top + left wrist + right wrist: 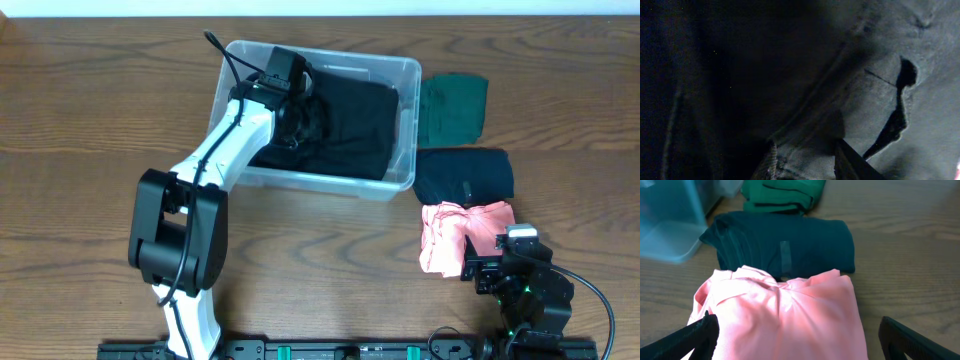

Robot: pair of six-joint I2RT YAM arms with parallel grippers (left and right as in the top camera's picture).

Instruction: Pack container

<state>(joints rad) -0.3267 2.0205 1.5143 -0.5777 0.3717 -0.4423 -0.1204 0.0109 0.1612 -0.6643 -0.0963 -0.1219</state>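
My left gripper [300, 118] is buried in the black garment [350, 125] inside the container [330, 184], upper centre. Its jaws are partly closed. If cloth is snagged, lifting could drag it back out. The right gripper [797, 347] gapes wide before the pink shirt [785, 310], lower right. The dark teal shirt [785, 245] and green garment [780, 192] lie beyond, and the left arm blocks the bin.

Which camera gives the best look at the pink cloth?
The right wrist view: the pink cloth fills the foreground, with its folds clear. Overhead shows it whole but small. The left wrist view shows only dark cloth.
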